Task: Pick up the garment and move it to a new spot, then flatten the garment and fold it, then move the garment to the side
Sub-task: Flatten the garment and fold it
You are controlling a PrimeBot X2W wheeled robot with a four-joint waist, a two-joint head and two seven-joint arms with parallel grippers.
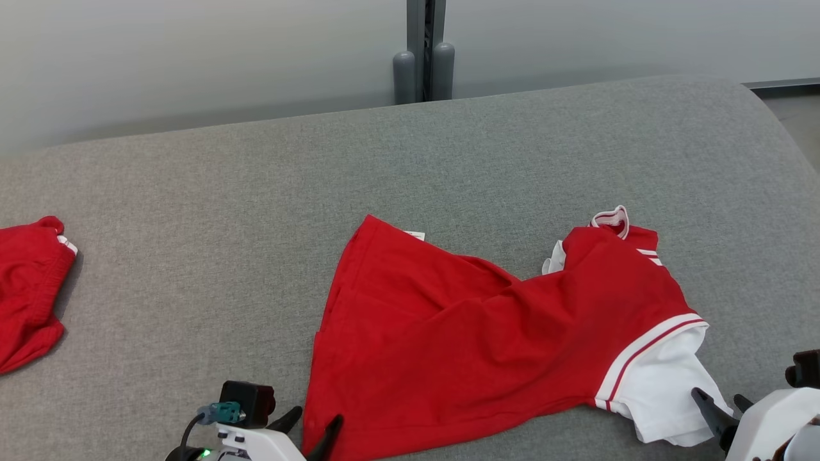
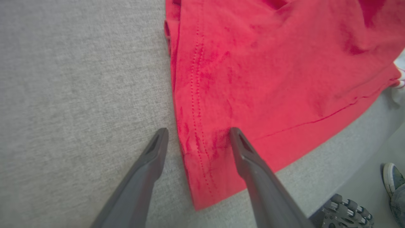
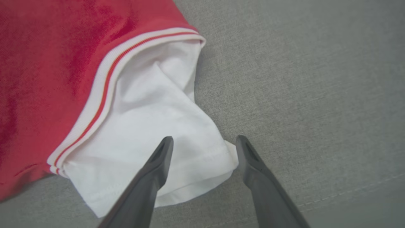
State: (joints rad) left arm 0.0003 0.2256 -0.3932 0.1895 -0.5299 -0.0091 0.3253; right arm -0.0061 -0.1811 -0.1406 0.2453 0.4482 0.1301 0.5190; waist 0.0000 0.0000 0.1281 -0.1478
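The red garment (image 1: 487, 333) is laid crumpled on the grey bench (image 1: 256, 192), its hem (image 2: 190, 152) straddled by the open fingers of the left gripper (image 2: 198, 129) and its white sleeve (image 3: 152, 120) by those of the right gripper (image 3: 205, 137) (a white label (image 1: 415, 235) is too small to be read).

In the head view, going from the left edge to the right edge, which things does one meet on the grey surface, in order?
Red cloth at the left edge → left gripper → red garment → its white sleeve → right gripper.
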